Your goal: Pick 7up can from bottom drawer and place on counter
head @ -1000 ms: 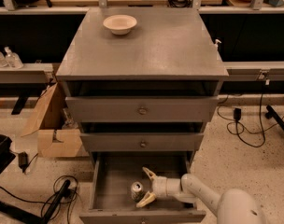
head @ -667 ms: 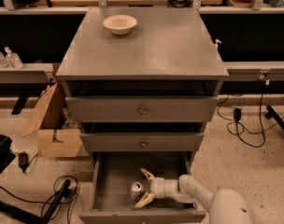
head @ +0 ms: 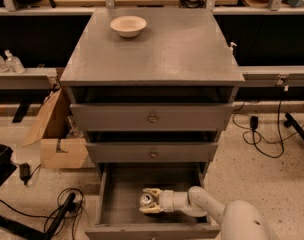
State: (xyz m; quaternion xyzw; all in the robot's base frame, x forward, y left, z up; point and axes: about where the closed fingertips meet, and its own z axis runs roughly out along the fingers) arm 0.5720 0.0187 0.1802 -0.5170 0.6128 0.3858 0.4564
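The 7up can [head: 146, 199], pale with a shiny lid facing up, sits inside the bottom drawer [head: 103, 200], which is pulled out at the foot of the grey cabinet. My gripper [head: 150, 200] reaches into the drawer from the right on a white arm. Its cream fingers [head: 152, 191] lie around the can on both sides, closing on it. The can is low in the drawer. The counter [head: 167, 54] is the cabinet's wide grey top, far above the gripper.
A cream bowl [head: 128, 25] stands at the counter's back left. The two upper drawers [head: 152, 118] overhang the back of the bottom drawer. A cardboard box [head: 57, 141] and cables [head: 62, 209] lie left on the floor; more cables [head: 262, 134] lie on the right.
The fingers, spread wide around the can before, have drawn in towards it. The arm and the can have stayed at about the same spot in the drawer.
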